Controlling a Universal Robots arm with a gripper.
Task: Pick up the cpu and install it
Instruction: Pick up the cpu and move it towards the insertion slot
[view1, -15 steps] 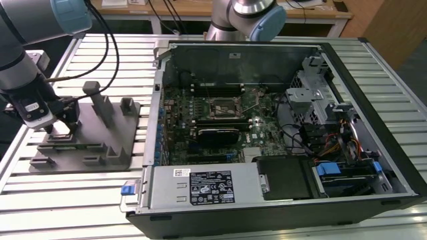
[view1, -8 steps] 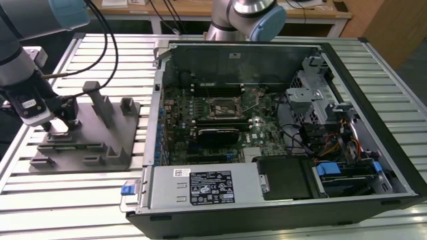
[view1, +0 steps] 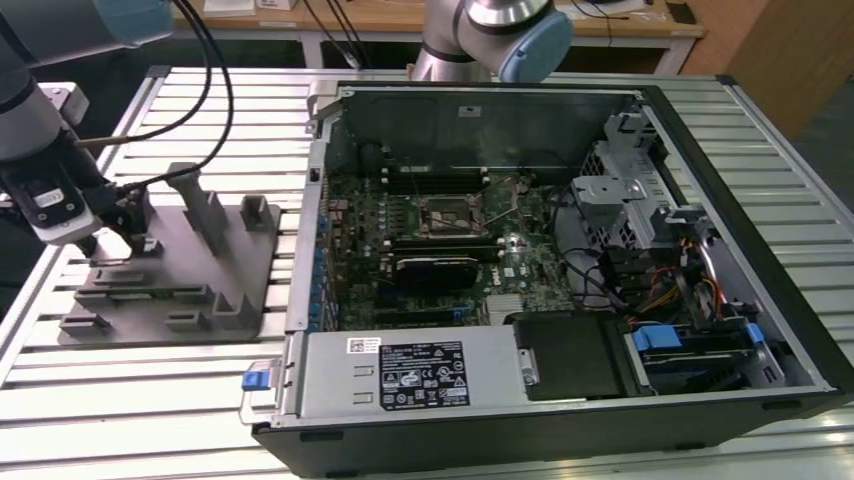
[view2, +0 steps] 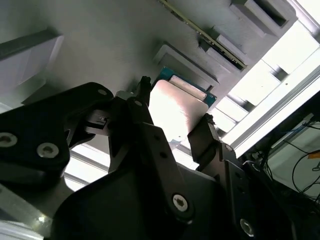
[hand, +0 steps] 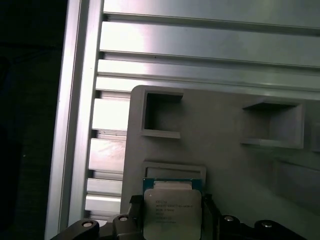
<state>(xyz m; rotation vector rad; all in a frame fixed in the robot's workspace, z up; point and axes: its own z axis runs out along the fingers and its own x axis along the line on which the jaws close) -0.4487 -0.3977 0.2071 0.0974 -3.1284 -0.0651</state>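
The cpu (hand: 172, 209) is a thin square chip with a pale silver top and a green rim. In both wrist views it lies between my black fingers, just above the grey plastic fixture (hand: 225, 150). In the second wrist view the cpu (view2: 176, 107) has one finger (view2: 141, 102) against one edge and the other finger against the opposite edge. My gripper (view1: 123, 243) hangs low over the fixture (view1: 174, 300) at the exterior view's left, shut on the cpu. The open motherboard socket (view1: 447, 212) sits inside the computer case.
The open computer case (view1: 534, 260) lies on the slatted aluminium table (view1: 160, 390), at the exterior view's right of the fixture. Upright posts (view1: 207, 205) rise from the fixture near my gripper. A second robot arm (view1: 501, 30) stands behind the case. Cables trail from my wrist.
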